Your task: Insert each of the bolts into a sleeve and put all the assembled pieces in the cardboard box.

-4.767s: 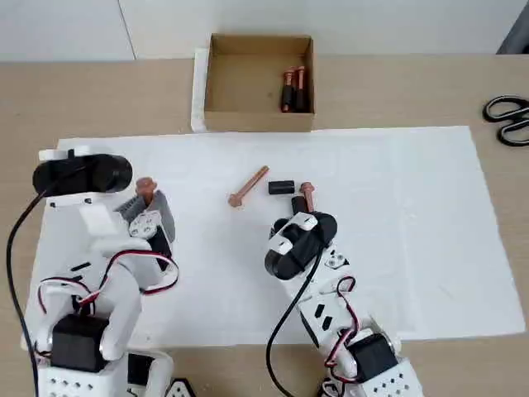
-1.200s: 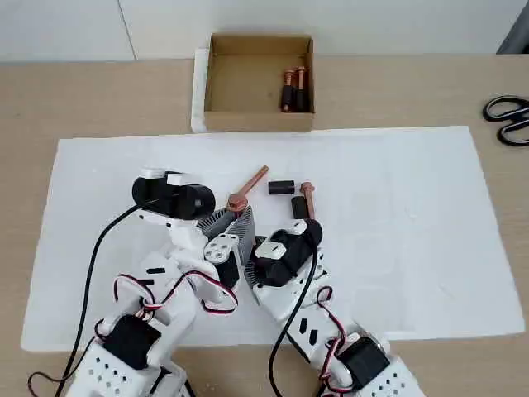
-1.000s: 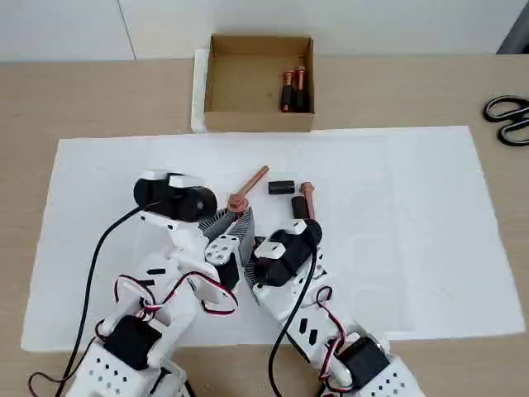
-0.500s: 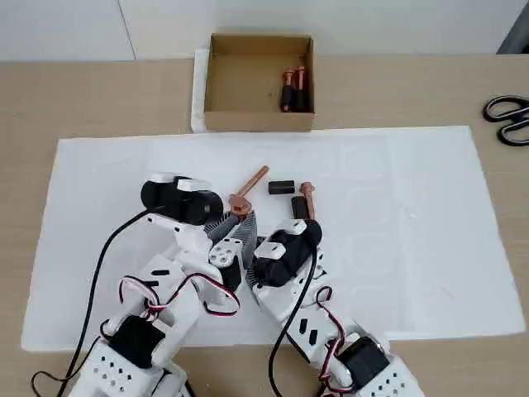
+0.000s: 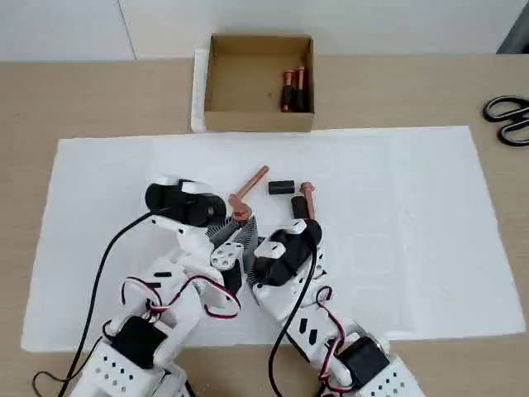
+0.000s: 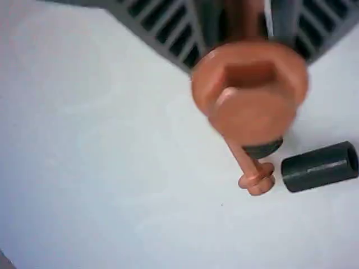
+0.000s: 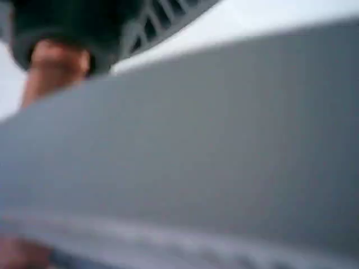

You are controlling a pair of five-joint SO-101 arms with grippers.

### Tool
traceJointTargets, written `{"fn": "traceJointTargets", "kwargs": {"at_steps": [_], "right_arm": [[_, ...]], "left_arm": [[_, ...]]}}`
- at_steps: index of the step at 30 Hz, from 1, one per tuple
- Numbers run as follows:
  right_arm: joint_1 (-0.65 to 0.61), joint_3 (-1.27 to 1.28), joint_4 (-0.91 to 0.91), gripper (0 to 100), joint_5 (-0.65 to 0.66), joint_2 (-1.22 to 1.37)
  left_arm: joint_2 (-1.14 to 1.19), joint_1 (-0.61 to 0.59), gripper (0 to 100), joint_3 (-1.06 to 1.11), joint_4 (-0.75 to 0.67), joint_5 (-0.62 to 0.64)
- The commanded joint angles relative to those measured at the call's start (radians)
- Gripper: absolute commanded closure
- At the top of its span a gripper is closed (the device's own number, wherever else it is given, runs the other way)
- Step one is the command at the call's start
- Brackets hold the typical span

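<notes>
Gripping a copper bolt (image 6: 249, 92) by its shaft, the left end effector (image 5: 239, 222) sits low over the white sheet (image 5: 413, 215). Its ribbed grey jaws are clamped on the shaft, and the wide head sticks out past their tips. Just beside it, the right end effector (image 5: 296, 223) lies mostly under its own arm, and I cannot tell whether it is apart or together. Just beyond its tip are a bare copper bolt and a separate black sleeve, side by side. The right wrist view shows a dark collar next to a copper stub, though that view is too blurred to be sure.

Beyond the left end effector a loose bolt (image 5: 252, 184) lies flat on the sheet, slanted, its head end close to the held bolt's head. Another black sleeve (image 5: 281, 187) lies on its side between the loose bolt and the bolt near the right end effector, touching neither.

Farther back, off the sheet, the cardboard box (image 5: 259, 122) sits on the tan surface (image 5: 91, 91). Two assembled pieces (image 5: 293, 89) lie side by side near its right wall. Scissors (image 5: 506, 118) lie at the surface's far right edge.
</notes>
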Motion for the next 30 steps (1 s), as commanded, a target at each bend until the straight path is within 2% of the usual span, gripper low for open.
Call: {"fn": "traceJointTargets", "kwargs": {"at_steps": [1,9,20,23,26,30], "right_arm": [[0.005,0.006,-0.030,99.5,-0.003,-0.022],[0.005,0.006,-0.030,99.5,-0.003,-0.022],[0.005,0.006,-0.030,99.5,-0.002,-0.022],[0.005,0.006,-0.030,99.5,-0.002,-0.022],[0.005,0.006,-0.030,99.5,-0.002,-0.022],[0.005,0.006,-0.030,99.5,-0.002,-0.022]], "left_arm": [[0.003,-0.005,99,0.010,0.015,-0.017],[0.003,0.014,99,0.008,0.089,-0.014],[0.002,0.018,99,0.005,0.114,-0.014],[0.000,0.018,93,-0.002,0.117,-0.014],[0.000,0.018,86,-0.051,0.198,-0.014],[0.000,0.017,85,-0.125,0.288,-0.014]]}}
